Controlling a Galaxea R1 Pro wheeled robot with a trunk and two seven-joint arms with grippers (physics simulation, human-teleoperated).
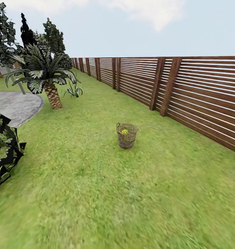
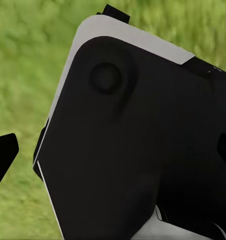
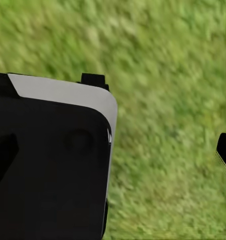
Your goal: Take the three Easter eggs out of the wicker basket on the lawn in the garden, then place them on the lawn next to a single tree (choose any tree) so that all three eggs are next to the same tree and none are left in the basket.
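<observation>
The wicker basket stands upright on the lawn a few metres ahead, near the middle of the head view. Part of one yellow Easter egg shows inside it, just below the rim; I cannot tell how many eggs are in there. Dark-leaved trees stand far off at the back left. In the left wrist view my left gripper hangs over grass in front of a black part of the robot, fingertips wide apart and empty. My right gripper is likewise open over grass, one fingertip showing at the frame's edge.
A brown slatted fence runs along the right side into the distance. A short palm and a small spiky plant grow at the back left. A grey round slab and dark leafy foliage sit close on the left.
</observation>
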